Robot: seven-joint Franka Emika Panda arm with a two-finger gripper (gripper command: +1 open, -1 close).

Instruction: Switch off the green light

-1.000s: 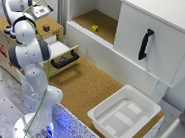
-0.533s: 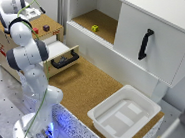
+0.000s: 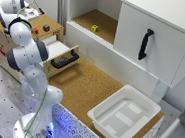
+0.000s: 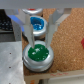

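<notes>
One yellow-green cube (image 3: 95,28) in open cabinet (image 3: 90,19) | white bin (image 3: 124,115) | fingers (image 4: 30,37) straddle green light (image 4: 38,53)

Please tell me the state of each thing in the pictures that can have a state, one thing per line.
Round green-capped push-button light: between the gripper fingers, lit or not I cannot tell.
Round blue button: untouched, behind the green one.
Gripper: open, fingers either side of the green cap.
Wooden drawer with black handle: pulled open.
White cabinet sliding door: slid aside, left compartment open.
White plastic bin: empty.
</notes>
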